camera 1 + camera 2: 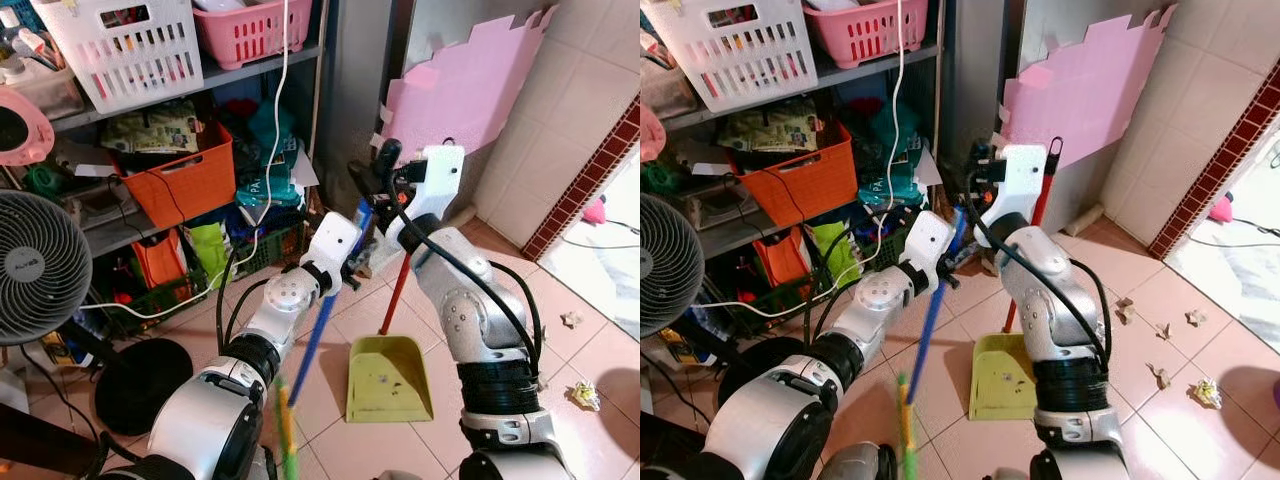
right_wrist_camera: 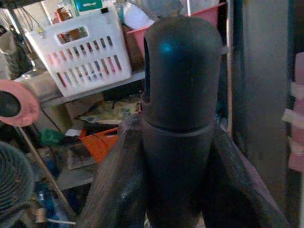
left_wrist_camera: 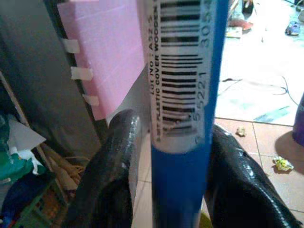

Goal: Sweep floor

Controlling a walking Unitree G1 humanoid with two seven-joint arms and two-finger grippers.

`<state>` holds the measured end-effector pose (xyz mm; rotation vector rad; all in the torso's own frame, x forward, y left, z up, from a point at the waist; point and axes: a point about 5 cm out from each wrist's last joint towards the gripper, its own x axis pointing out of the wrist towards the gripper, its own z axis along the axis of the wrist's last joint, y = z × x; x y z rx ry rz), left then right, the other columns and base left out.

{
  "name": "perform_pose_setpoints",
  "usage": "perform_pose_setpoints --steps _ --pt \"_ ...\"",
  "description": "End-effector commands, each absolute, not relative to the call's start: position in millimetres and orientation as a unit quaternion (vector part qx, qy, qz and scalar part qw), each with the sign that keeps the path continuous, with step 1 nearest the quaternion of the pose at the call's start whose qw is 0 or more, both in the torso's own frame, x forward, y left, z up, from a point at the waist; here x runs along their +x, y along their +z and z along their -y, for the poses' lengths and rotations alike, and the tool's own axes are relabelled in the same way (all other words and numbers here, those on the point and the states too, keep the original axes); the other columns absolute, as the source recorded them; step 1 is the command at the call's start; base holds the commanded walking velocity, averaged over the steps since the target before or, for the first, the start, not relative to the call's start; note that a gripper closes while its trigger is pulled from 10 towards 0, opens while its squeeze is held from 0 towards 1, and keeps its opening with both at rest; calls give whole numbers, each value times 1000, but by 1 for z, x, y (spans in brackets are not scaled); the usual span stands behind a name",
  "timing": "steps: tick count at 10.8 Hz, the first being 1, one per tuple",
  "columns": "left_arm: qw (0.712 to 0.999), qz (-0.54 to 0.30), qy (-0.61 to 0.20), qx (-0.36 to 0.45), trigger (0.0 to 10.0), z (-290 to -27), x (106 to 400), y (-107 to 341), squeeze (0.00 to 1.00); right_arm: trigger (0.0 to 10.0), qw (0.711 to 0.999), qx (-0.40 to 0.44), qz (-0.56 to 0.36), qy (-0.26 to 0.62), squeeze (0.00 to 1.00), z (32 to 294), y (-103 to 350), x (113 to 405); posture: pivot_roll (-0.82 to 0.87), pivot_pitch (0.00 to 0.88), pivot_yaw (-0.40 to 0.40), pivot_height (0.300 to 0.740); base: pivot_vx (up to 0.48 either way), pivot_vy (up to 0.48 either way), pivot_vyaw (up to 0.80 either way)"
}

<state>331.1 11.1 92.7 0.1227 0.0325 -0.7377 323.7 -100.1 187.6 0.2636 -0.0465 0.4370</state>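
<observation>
Hidden: broom [image 1: 312, 345] head was cut off below.
Left fingers [image 3: 111, 185]: open around broom.
Right fingers [image 2: 118, 190]: clamped on broom [image 1: 388, 378] handle.
Floor [image 1: 560, 350]: tiles, littered.

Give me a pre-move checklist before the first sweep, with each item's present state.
1. Left hand shut on the blue broom handle: not ok, open with a finger on each side of it.
2. Right hand shut on the black grip of the broom handle: ok.
3. Yellow-green dustpan resting on the floor tiles: ok.
4. Litter to sweep located: ok, crumpled scraps lie on the tiles to the robot's right.
5. Broom head on the floor: cannot tell, it is cut off below.
6. Room to swing: not ok, cluttered shelves and a fan stand close on the left.
</observation>
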Motion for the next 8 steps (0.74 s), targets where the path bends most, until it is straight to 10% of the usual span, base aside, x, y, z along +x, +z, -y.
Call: perform_pose_setpoints --steps 1,8 --pt "923 11 -378 64 10000 0 331 105 1000 0 969 110 56 213 0 102 198 326 -144 0 32 740 0 0 0" --pt "956 33 -288 37 10000 -74 315 102 1000 0 989 5 78 124 0 135 189 344 -90 0 36 740 0 0 0"
